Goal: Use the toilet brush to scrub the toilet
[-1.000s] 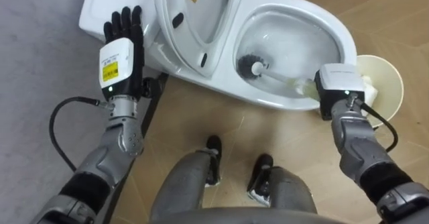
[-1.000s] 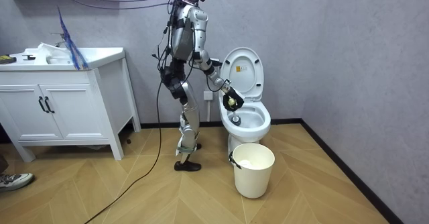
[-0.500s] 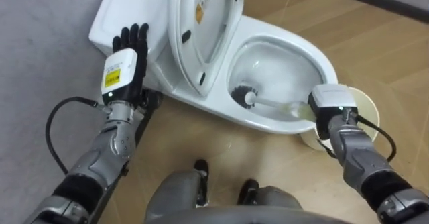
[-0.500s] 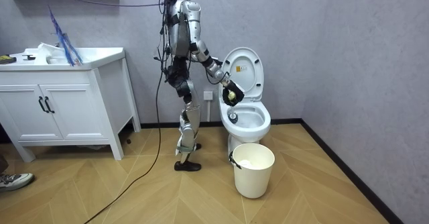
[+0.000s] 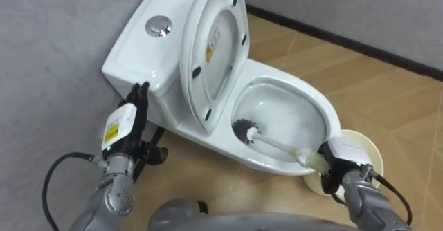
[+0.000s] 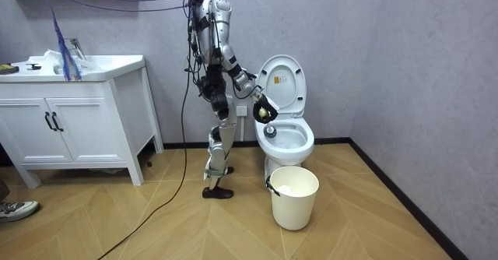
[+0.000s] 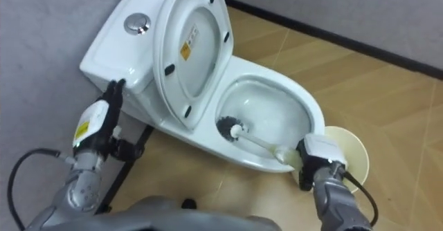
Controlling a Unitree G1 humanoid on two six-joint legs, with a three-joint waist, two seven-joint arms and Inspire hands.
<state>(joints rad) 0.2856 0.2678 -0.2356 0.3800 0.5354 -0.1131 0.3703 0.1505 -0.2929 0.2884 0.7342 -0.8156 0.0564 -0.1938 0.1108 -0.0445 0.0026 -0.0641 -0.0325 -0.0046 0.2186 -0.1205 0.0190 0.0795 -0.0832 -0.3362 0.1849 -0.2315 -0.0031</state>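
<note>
A white toilet (image 5: 277, 163) stands against the grey wall with its lid and seat (image 5: 213, 51) raised. The toilet brush (image 5: 243, 130) has its dark bristle head inside the bowl on the tank side. Its pale handle slants over the front rim into my right hand (image 5: 340, 155), which is shut on it. My left hand (image 5: 128, 122) is held flat beside the tank (image 5: 149, 48), fingers straight and holding nothing. In the room view I stand upright at the toilet (image 6: 285, 132) on the room view's left, with the right hand (image 6: 266, 112) over the bowl.
A cream waste bin (image 5: 363, 142) stands on the wooden floor just in front of the bowl, close behind my right hand. In the room view the bin (image 6: 294, 196) sits before the toilet, and a white vanity cabinet (image 6: 78, 116) stands at the left.
The camera has risen and tilted, so more of the tank and wall shows. In the room view my body has straightened up. The brush head stays in the bowl, still held.
</note>
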